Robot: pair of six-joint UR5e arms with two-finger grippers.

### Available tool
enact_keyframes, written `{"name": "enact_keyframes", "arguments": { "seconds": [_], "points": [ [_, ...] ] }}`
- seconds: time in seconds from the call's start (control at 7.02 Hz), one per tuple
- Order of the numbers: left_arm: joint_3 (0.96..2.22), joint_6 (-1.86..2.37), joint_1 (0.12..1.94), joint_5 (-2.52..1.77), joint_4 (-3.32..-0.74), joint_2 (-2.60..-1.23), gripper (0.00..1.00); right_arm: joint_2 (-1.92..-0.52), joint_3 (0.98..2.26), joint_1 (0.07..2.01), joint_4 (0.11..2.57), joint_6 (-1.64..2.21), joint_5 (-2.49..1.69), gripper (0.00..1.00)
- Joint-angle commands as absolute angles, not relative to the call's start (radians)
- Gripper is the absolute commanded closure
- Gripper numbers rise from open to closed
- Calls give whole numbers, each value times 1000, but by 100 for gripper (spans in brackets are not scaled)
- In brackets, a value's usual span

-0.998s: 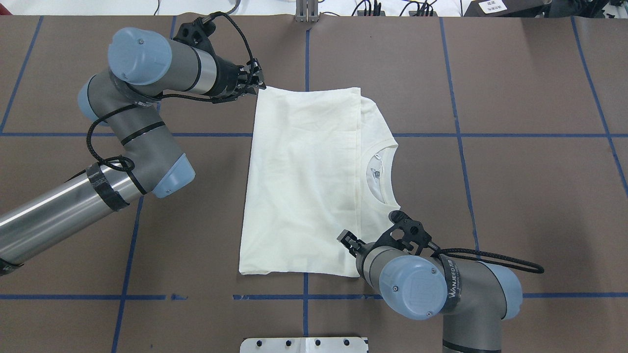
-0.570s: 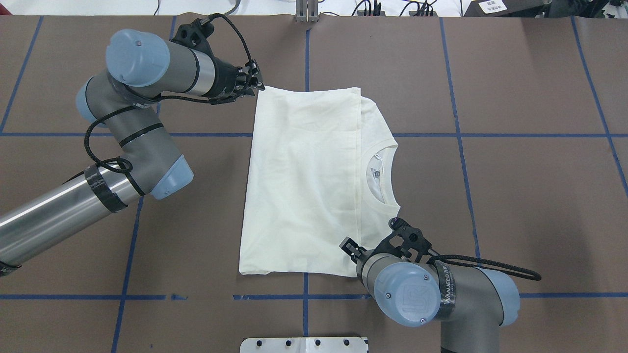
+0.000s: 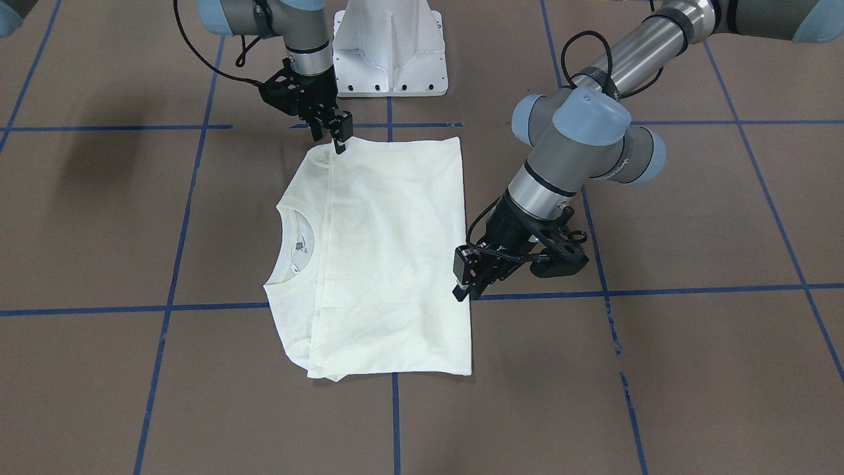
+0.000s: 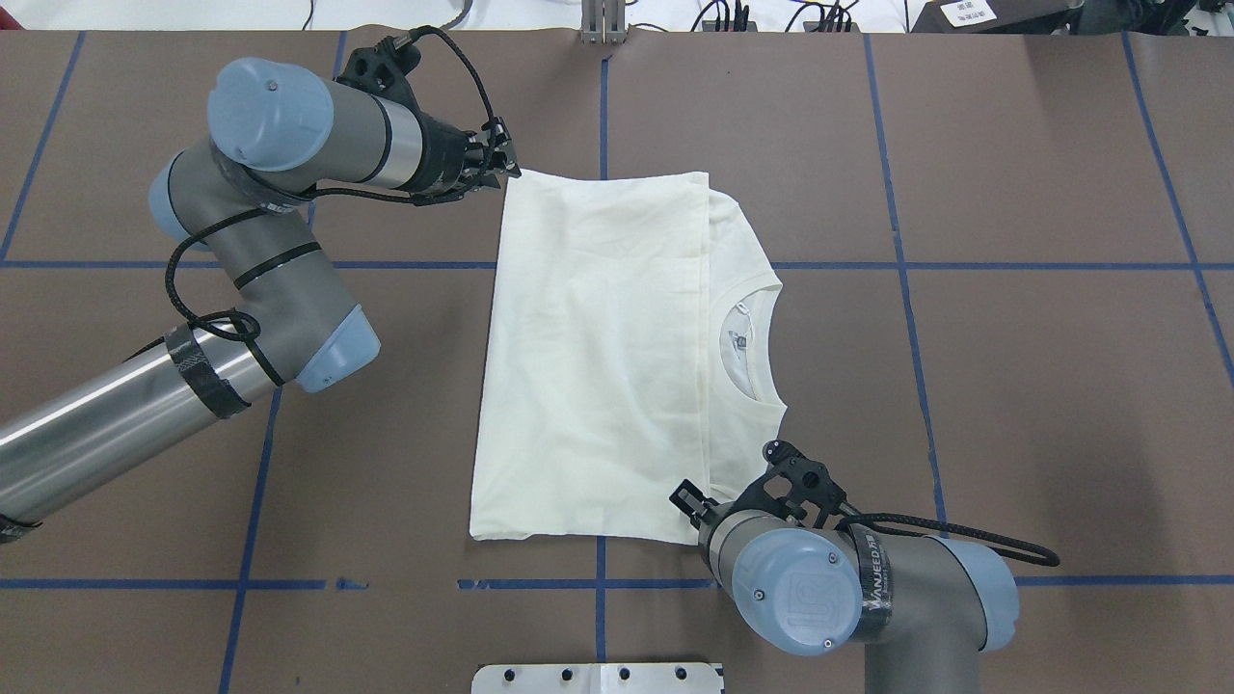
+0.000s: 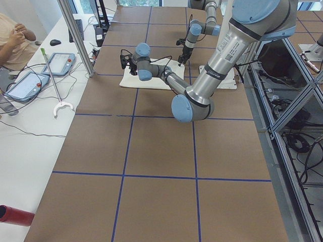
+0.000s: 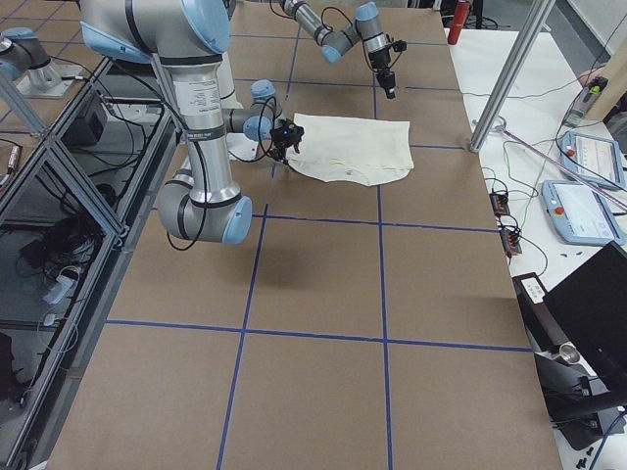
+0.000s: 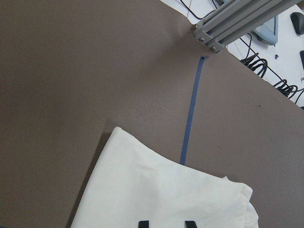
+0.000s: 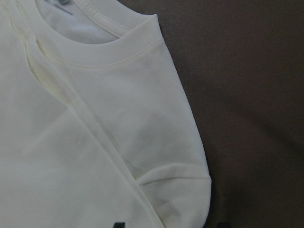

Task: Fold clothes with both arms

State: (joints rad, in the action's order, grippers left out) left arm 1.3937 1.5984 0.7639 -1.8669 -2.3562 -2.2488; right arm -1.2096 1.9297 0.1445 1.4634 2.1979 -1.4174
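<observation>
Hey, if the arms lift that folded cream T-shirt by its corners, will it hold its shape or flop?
Probably flops: the T-shirt is thin cloth with soft creases, lying flat on the table. Its folded layers look loose, so they would likely slide apart or unfold.

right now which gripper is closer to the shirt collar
Right. The right gripper is at the shoulder corner beside the collar; the left gripper is at the shirt's diagonally opposite corner.

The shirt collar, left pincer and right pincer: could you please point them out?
shirt collar point(image 8: 109, 50), right wrist view, on the ribbed band.
left pincer point(image 3: 467, 288), front-facing view, midway between its fingertips.
right pincer point(image 3: 337, 142), front-facing view, midway between its fingertips.
</observation>
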Motion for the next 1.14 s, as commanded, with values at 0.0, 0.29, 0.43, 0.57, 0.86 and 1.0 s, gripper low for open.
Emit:
{"name": "enact_keyframes", "arguments": {
  "seconds": [0.0,0.29,0.43,0.57,0.86,1.0],
  "points": [
    [1402,1598,764,-1867,-2356,-2247,63,-1210,1928,143,1463,2198,-1417,30],
    [1428,1598,762,-1867,-2356,-2223,63,-1213,1928,140,1463,2198,-1417,30],
    [1430,1600,764,-1867,-2356,-2223,63,-1215,1928,137,1463,2198,-1417,30],
    [1431,1600,764,-1867,-2356,-2221,63,-1215,1928,135,1463,2198,-1417,30],
    [1450,1600,762,-1867,-2356,-2207,63,-1216,1928,135,1463,2198,-1417,39],
    [1454,1600,761,-1867,-2355,-2203,62,-1215,1928,133,1463,2198,-1417,49]
  ]
}}
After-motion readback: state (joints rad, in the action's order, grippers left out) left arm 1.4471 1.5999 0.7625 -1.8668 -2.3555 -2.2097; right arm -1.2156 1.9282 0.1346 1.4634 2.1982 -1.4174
